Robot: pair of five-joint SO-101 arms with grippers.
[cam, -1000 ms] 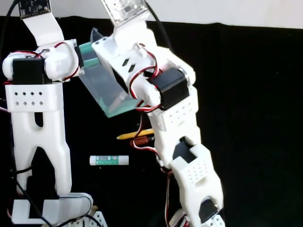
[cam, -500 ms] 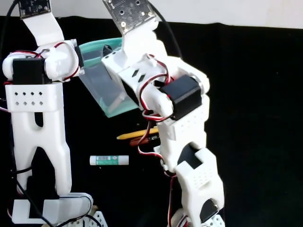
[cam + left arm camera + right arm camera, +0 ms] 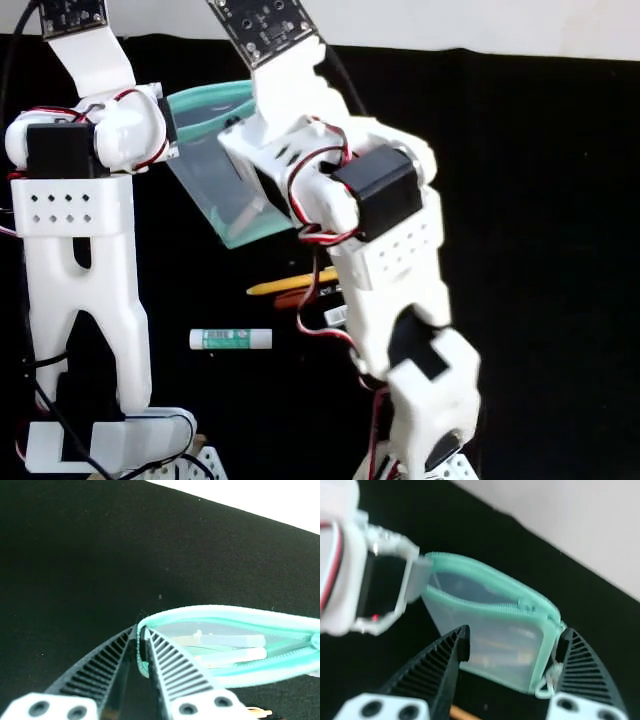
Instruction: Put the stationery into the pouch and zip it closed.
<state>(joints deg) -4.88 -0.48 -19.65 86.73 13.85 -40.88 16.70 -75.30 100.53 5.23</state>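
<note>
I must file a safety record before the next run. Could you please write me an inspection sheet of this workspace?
Surface: black table cover, no marks seen.
Job's things: teal pouch held by one end, mouth open, pale stick-shaped items inside; glue stick and yellow pencil lie on the table outside it.
Clutter: nothing seen.
Grippers: left gripper shut on the pouch's end; right gripper open, one finger in front of the pouch, the other by its free end.
Cables: red, black and white wires loop loosely along the arms.
Surroundings: white wall behind the table.
</note>
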